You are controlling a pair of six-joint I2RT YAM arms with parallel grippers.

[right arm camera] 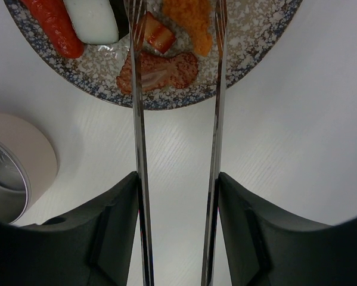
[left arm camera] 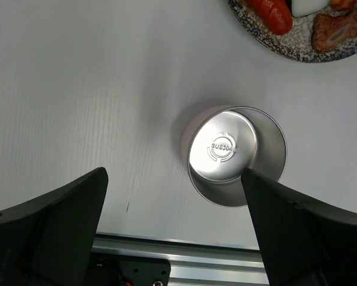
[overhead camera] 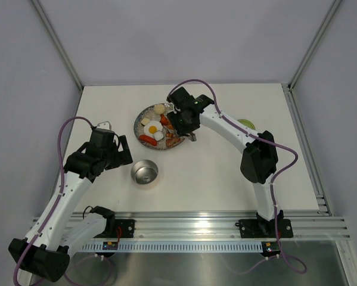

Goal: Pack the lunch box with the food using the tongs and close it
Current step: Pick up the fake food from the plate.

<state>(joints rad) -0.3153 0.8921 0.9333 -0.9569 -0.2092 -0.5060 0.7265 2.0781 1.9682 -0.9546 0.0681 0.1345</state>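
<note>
Clamping tongs [right arm camera: 139, 149] with right gripper [right arm camera: 178, 196], over meat [right arm camera: 160, 71] on plate [right arm camera: 255, 42]. Hovering over box [left arm camera: 232, 155] with left gripper [left arm camera: 173, 179], spread wide.

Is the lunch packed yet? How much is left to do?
Hardly started. Done: the right fingers hold the tongs. In hand: the tongs' tips stand apart over the food on the plate, and nothing looks pinched. Left: the lunch box is empty, so every piece must go in, then the green lid goes on. The left fingers hover open above the lunch box.
</note>
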